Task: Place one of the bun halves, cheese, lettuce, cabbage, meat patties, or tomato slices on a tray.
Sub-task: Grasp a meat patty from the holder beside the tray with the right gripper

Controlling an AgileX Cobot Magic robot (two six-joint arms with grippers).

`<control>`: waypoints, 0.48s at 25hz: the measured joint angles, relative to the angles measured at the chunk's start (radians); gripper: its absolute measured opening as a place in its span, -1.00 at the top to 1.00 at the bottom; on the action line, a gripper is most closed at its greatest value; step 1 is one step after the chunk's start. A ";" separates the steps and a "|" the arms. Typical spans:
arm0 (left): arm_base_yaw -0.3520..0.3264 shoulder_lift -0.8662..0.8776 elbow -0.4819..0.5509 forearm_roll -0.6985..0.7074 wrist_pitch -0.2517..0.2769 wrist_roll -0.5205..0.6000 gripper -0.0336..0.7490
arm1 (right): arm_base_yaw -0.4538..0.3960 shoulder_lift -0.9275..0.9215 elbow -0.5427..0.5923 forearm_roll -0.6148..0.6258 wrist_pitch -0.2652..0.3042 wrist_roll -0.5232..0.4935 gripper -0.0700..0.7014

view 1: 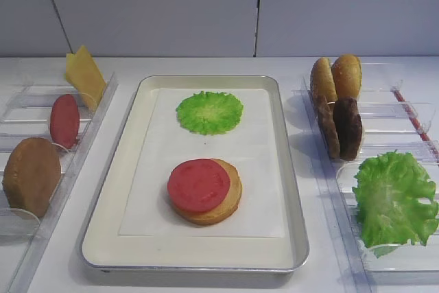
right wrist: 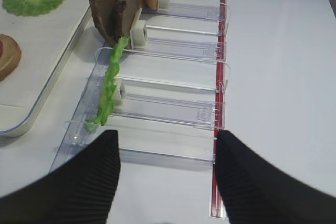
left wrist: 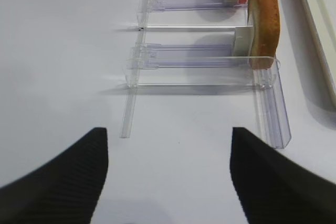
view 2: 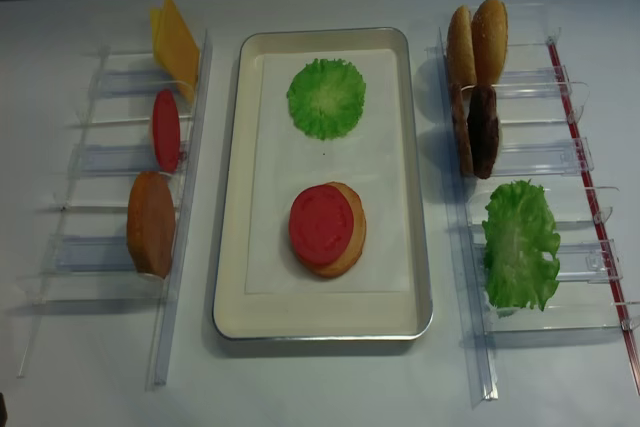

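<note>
The silver tray [view 1: 295, 190] holds a round green cabbage leaf [view 1: 209, 112] and a bun half [view 1: 230, 204] with a tomato slice [view 1: 199, 184] on top. In the left rack stand cheese [view 1: 84, 73], a tomato slice [view 1: 64, 120] and a bun half [view 1: 31, 175]. The right rack carries two bun halves [view 1: 335, 77], two meat patties [view 1: 341, 127] and the lettuce [view 1: 394, 197]. My right gripper [right wrist: 168, 171] is open and empty, short of the lettuce [right wrist: 109, 85]. My left gripper [left wrist: 169, 177] is open and empty over bare table, short of the bun half [left wrist: 264, 22]. Neither gripper shows in the exterior views.
Clear plastic racks flank the tray: one on the left [view 2: 100, 207], one on the right [view 2: 560, 157] with a red strip [right wrist: 216, 182] along its outer edge. A white wall rises behind the table.
</note>
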 joint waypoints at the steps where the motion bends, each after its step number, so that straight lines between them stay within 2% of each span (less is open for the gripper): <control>1: 0.000 0.000 0.000 0.000 0.000 0.000 -0.36 | 0.000 0.000 0.000 0.000 0.000 0.000 -0.26; 12: 0.000 0.000 0.000 0.000 0.000 0.002 -0.33 | 0.000 0.000 0.000 0.000 0.000 0.000 -0.26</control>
